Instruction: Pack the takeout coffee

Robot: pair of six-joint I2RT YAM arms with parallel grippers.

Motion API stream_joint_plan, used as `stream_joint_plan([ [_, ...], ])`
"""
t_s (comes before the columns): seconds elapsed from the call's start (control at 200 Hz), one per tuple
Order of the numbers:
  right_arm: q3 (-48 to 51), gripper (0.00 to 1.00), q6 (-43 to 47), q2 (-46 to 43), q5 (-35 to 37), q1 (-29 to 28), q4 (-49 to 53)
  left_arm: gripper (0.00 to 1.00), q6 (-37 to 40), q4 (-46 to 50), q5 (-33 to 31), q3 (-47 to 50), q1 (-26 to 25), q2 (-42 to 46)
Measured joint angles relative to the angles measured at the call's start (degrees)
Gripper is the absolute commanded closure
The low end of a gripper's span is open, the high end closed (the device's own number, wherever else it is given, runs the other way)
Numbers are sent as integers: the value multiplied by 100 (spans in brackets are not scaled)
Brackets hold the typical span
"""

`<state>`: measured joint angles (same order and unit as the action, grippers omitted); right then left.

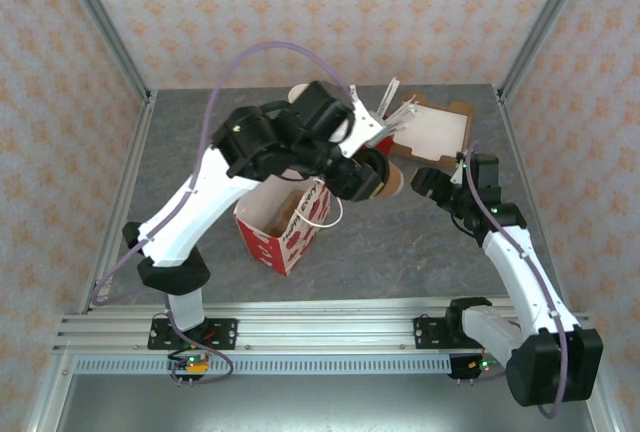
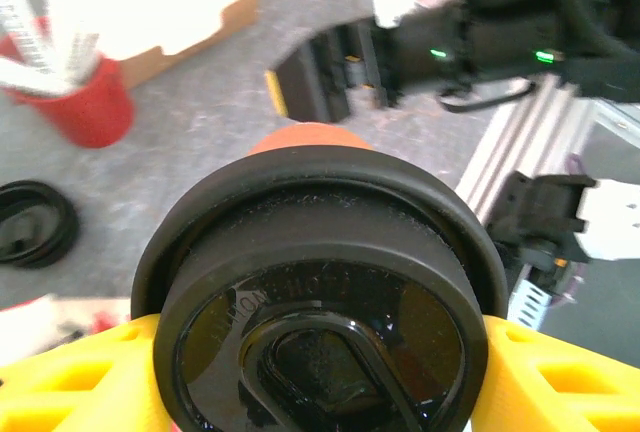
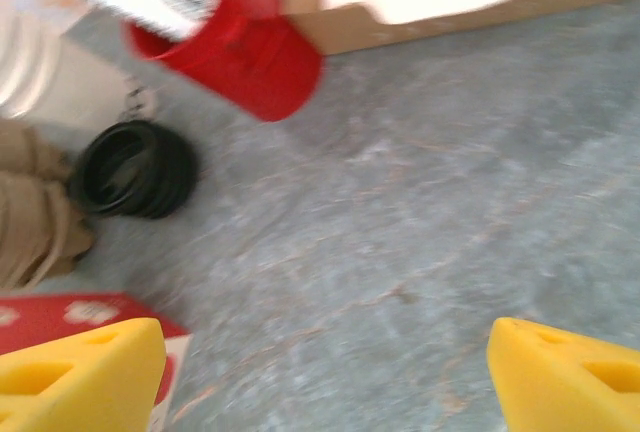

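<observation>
1. Top view: the left gripper point(image 1: 368, 174) was clamped on the takeout coffee point(image 1: 393, 181). The cup was held off the tabletop point(image 1: 400, 252) near its middle, tilted, just right of the open top of the red-and-white bag point(image 1: 284, 228) and not inside it.
2. Left wrist view added the grip detail. The black lid point(image 2: 320, 302) faced the camera, and yellow fingers point(image 2: 70, 382) pressed in on both sides. A sliver of orange-tan cup wall showed past the lid rim.
3. The same view looked beyond the cup to the right gripper point(image 2: 320, 82), close behind it. From above, the right gripper sat just beside the cup's base end. I could not tell whether they touched.
4. Right wrist view: the right gripper's yellow tips stood wide apart with nothing between them, and bare grey tabletop lay below.
5. Right wrist view also caught the following:
   - a red cup point(image 3: 240, 42) holding white sticks
   - loose black lids point(image 3: 135, 167) just beside it
   - a cream stack of paper cups point(image 3: 40, 72)
   - the cardboard tray point(image 3: 420, 12) toward the far right corner
   - a corner of the bag at the lower left
</observation>
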<state>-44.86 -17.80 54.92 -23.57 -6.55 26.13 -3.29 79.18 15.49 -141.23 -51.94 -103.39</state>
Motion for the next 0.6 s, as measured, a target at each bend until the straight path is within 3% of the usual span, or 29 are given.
stream_joint_plan([
  [0.24,-623,16,616,-240,-334,-1803,-291,46,-229,273,-774,824,640,835],
  [0.601,-1287,19,1668,313,-999,-3204,-350,47,-632,811,-1445,1893,1014,1943],
])
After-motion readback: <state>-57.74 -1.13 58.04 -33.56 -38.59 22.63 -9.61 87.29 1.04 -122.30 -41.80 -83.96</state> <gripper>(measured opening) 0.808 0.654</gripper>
